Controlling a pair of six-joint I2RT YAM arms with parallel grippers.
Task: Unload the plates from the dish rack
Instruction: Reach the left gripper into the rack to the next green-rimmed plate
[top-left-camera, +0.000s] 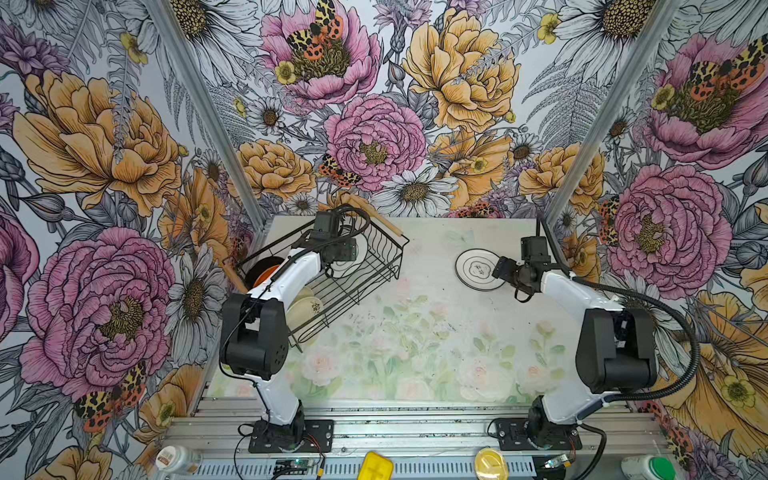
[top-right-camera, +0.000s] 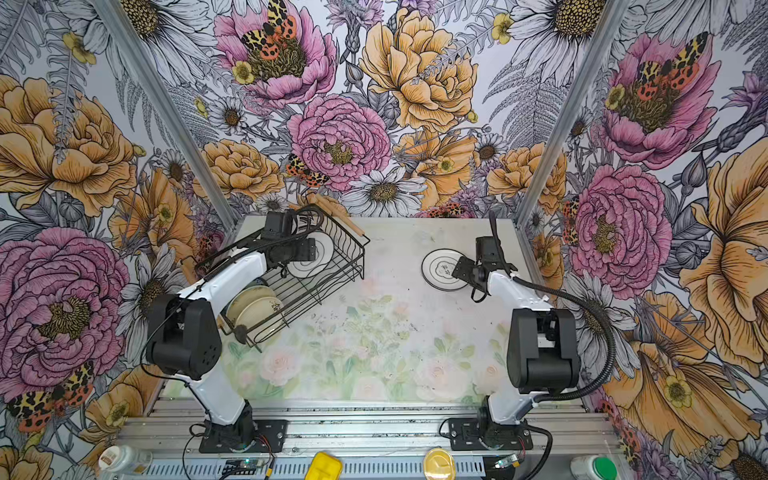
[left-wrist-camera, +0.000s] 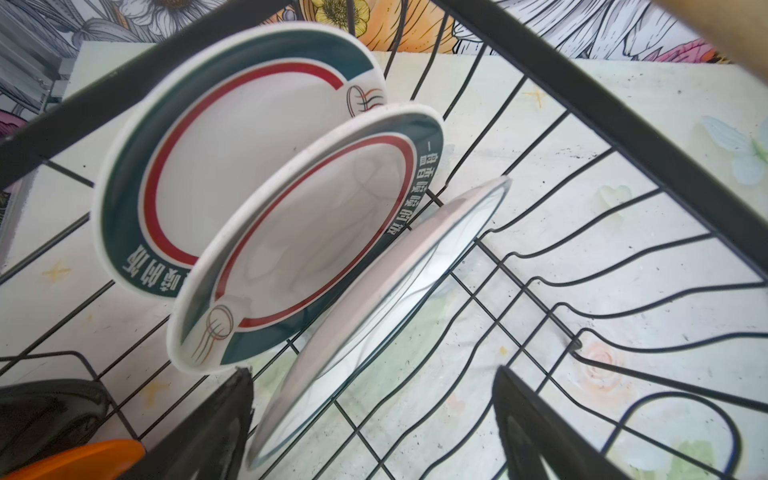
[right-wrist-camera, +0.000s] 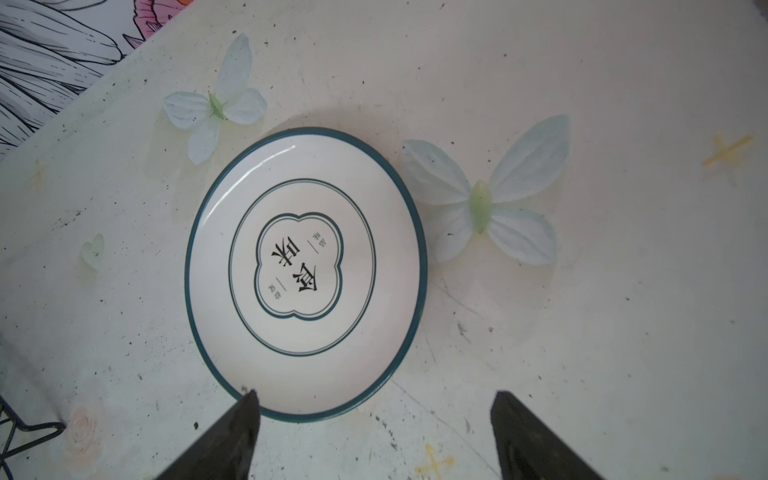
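The dish rack (top-left-camera: 374, 266) (top-right-camera: 343, 266), a black wire basket, stands at the table's back left. My left gripper (top-left-camera: 343, 259) (left-wrist-camera: 372, 370) reaches down into it and is open. A thin-rimmed white plate (left-wrist-camera: 365, 316) stands on edge between its fingers, close to one finger (left-wrist-camera: 224, 415). Behind it lean two white plates (left-wrist-camera: 232, 153) (left-wrist-camera: 316, 241) with teal and red bands. An orange plate (top-left-camera: 266, 270) and cream plates (top-left-camera: 305, 311) (top-right-camera: 257, 313) sit at the rack's near end. On the table at the right lies a teal-rimmed plate (top-left-camera: 476, 268) (right-wrist-camera: 305, 274). My right gripper (top-left-camera: 500, 268) (right-wrist-camera: 376, 392) is open at its near edge, holding nothing.
The rack's wooden handle (top-left-camera: 384, 224) sticks out near the back wall. The floral table (top-left-camera: 415, 332) runs between the two arms. Flowered walls close in the back and both sides. A yellow object (top-left-camera: 376, 465) lies on the front rail.
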